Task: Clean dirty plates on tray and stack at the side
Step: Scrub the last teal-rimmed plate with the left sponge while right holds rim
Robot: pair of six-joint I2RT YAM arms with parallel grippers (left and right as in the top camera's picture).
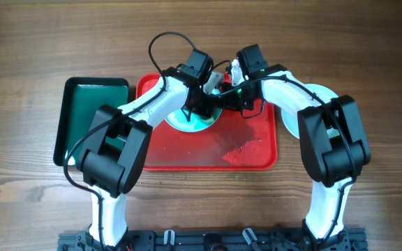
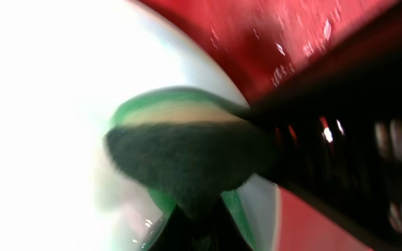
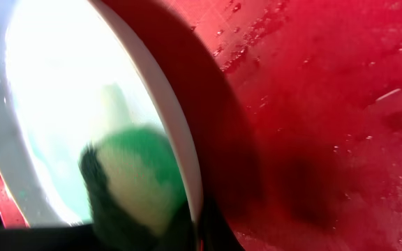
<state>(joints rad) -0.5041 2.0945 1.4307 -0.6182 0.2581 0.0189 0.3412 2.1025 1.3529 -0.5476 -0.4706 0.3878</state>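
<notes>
A pale aqua plate [image 1: 187, 124] lies tilted at the back of the red tray [image 1: 208, 157]. My left gripper [image 1: 202, 103] is shut on a green-and-yellow sponge with a dark scrub side [image 2: 187, 160] and presses it on the plate's face [image 2: 47, 104]. My right gripper [image 1: 227, 94] is shut on the plate's rim [image 3: 187, 160], at its right edge. The sponge also shows in the right wrist view [image 3: 131, 181]. Another pale plate [image 1: 316, 93] lies on the table right of the tray, partly under my right arm.
A dark green tray [image 1: 93, 118] lies left of the red tray. The red tray's floor is wet, with a smear of crumbs or foam [image 1: 243, 150] at its front right. Both arms cross over the tray's back half.
</notes>
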